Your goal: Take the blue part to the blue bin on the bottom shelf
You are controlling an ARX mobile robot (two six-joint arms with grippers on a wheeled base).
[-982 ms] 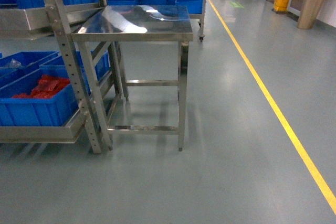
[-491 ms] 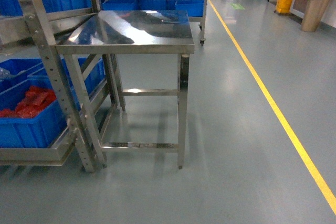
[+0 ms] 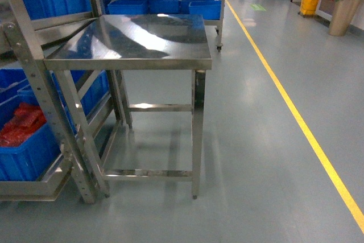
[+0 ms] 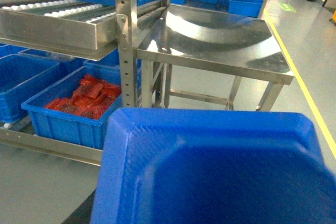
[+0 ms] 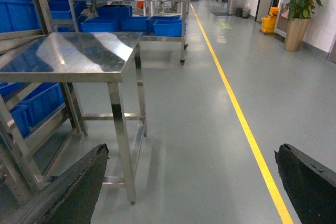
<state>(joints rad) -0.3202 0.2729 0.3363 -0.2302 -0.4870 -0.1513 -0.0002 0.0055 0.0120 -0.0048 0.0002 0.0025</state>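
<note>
A big blue part [image 4: 210, 171] with a raised rim fills the lower half of the left wrist view, right at my left gripper. Only a dark finger [image 4: 79, 214] shows, lying against the part's left side; the rest of the jaws is hidden behind it. Blue bins stand on the bottom shelf [image 4: 47, 142] of the steel rack: one holding red pieces [image 4: 79, 116] [image 3: 25, 152], another to its left [image 4: 21, 80]. My right gripper [image 5: 194, 182] hangs wide open over bare floor, with nothing between its fingers. Neither gripper shows in the head view.
A steel table [image 3: 136, 44] stands directly ahead, against the rack's perforated upright [image 3: 45, 112]. Its legs reach the floor, with lower rails between them above it. A yellow floor line [image 3: 296, 118] runs along the right. More blue bins [image 3: 165, 5] and a potted plant [image 3: 347, 1] stand far back.
The head view has closed in on the table. The table looms larger, and the rack with its bins has slid toward the left edge.
</note>
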